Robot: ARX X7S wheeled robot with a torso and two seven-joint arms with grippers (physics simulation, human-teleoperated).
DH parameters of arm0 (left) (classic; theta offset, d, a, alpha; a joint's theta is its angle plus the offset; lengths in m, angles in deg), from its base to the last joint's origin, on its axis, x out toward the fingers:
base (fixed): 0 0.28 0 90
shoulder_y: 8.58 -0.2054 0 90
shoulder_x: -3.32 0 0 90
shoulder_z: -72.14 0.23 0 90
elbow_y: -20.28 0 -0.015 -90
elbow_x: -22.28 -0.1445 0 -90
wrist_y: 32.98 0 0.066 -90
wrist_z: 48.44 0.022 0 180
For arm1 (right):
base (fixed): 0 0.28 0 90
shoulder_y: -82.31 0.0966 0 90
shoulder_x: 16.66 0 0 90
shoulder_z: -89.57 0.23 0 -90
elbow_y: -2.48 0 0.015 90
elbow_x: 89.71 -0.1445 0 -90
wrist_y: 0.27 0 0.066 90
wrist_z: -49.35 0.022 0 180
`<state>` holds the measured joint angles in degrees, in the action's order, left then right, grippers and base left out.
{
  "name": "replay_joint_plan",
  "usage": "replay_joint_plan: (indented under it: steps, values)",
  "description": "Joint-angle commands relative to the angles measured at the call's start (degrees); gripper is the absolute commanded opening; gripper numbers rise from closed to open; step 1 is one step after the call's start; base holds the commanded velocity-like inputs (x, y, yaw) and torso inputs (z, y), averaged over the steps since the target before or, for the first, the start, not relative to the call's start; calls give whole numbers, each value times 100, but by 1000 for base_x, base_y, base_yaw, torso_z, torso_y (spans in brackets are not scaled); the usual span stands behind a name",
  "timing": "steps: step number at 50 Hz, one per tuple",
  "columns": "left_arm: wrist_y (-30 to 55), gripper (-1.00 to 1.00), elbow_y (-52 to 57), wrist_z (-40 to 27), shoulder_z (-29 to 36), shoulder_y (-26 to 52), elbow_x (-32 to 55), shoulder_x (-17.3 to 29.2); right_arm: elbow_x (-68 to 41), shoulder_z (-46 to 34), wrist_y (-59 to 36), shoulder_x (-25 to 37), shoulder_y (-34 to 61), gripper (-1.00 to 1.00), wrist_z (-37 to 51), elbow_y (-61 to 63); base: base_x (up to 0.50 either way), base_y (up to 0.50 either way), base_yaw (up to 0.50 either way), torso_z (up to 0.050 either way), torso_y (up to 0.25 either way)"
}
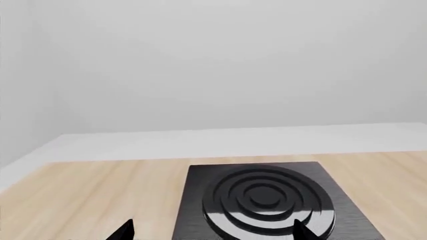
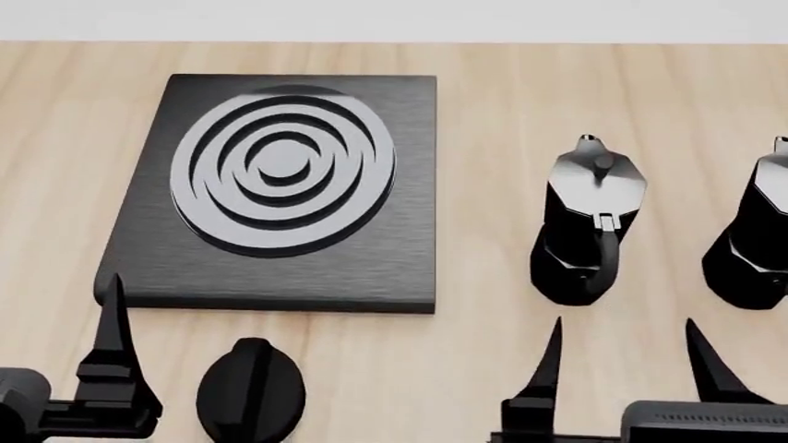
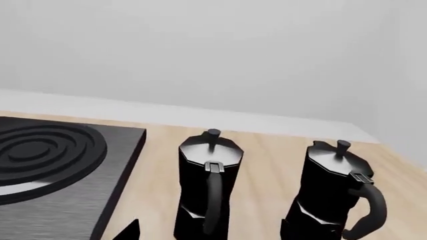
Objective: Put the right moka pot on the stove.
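The right gripper stood with its jaws spread and empty, facing the left moka pot. The right moka pot was ahead and to its outer side, well apart from the stove. I think it should shift outward and close on the pot's body. The left gripper was also spread wide. The table was pale wood, the wall plain grey.

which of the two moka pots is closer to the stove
The left moka pot, standing between the stove and the right moka pot, which is cut off at the head view's right edge.
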<state>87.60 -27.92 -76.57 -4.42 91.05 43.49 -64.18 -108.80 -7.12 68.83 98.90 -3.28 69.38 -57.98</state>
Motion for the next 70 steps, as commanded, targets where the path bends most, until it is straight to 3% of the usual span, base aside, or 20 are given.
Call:
replay_joint_plan:
  steps: [1, 25, 70]
  values:
    - [12, 100, -7, -41, -19, 9, 38, -6, -259, 459, 14, 304, -96, 100, -69, 68, 0, 0, 0, 0, 0]
    - [9, 100, -15, -126, 3, 3, 22, 17, -511, 1026, 542, 541, -326, 100, -380, -507, 0, 0, 0, 0, 0]
    - [-4, 100, -38, -160, -41, 4, 206, 61, -762, 1379, 574, 820, 474, 100, -712, -1838, 0, 0, 0, 0, 0]
